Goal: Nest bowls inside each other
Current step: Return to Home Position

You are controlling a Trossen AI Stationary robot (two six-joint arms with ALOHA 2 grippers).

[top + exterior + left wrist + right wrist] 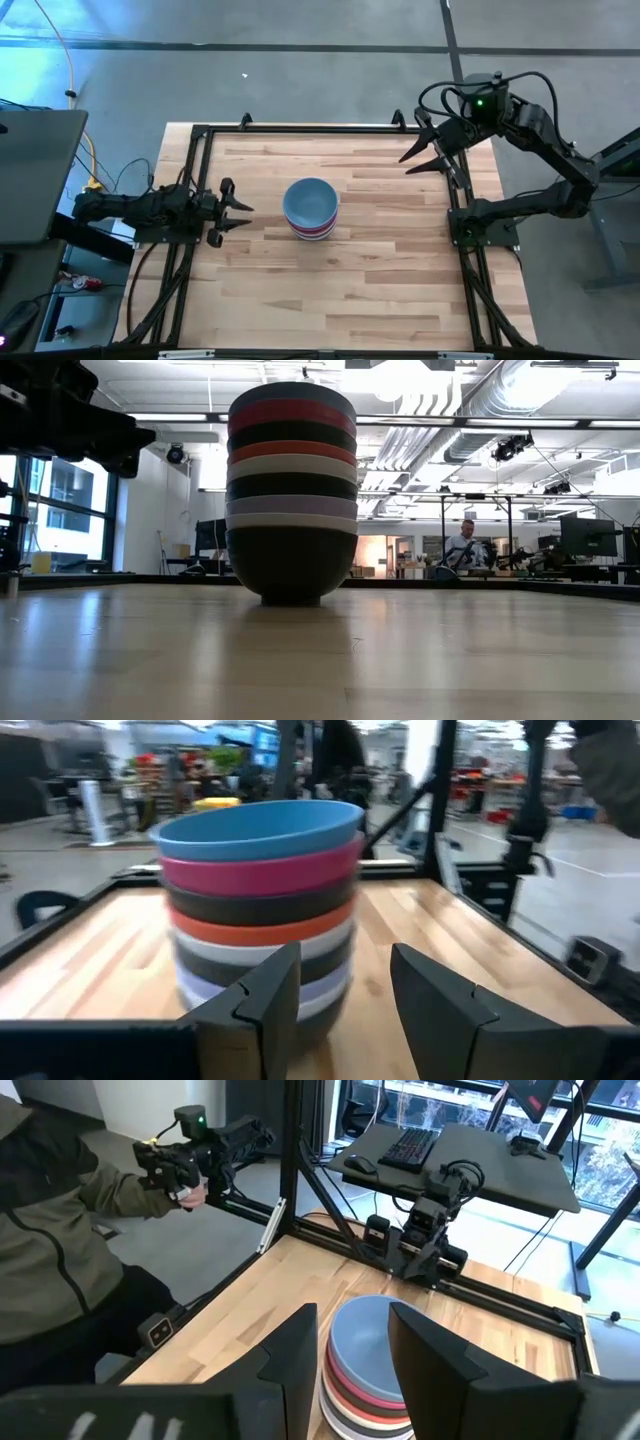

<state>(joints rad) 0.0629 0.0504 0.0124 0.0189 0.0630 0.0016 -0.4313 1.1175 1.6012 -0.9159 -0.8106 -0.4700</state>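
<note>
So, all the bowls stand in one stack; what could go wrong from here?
The stack is tall on a narrow foot, so a knock could topple it. The left gripper is held beside its upper bowls, open jaws pointing at it; a forward slip might hit it. The right gripper, raised near the table's far right corner, seems less risky.

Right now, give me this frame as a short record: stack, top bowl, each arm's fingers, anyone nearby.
stack: bowls nested in one upright pile, middle of the table
top bowl: light blue, sitting in the magenta pink bowl
loose bowls: none seen
left fingers: open, empty, at the table's left edge, clear of the pile
right fingers: open, empty, raised over the table's right side
person: olive sleeve beside the table, holding a handheld device
</note>
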